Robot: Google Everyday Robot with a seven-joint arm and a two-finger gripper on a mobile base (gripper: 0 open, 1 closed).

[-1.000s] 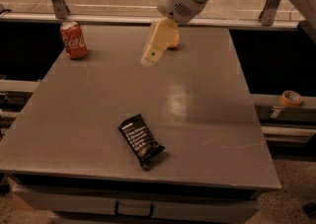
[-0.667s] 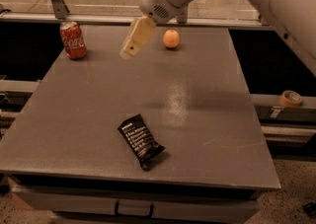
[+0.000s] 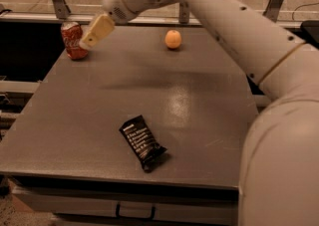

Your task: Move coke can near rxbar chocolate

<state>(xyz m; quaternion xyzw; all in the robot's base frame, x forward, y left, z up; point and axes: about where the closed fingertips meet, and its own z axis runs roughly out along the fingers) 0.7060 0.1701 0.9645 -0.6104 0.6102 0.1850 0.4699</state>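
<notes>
One camera view: the gripper (image 3: 94, 32) hovers just beside the coke can (image 3: 73, 42), which stands at the far left corner of the table (image 3: 209, 100).
Whether the gripper is spread or pressed together, you cannot tell. Judge the can light, thin-walled, slick and easily dented or tipped; take it gently around mid-body. Your target, the rxbar chocolate (image 3: 143, 142), lies well apart near the front edge.

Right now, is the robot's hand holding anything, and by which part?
Nothing is visibly held. The hand hangs by the upper edge of the red aluminium soda can standing on the grey table; contact cannot be told.
</notes>
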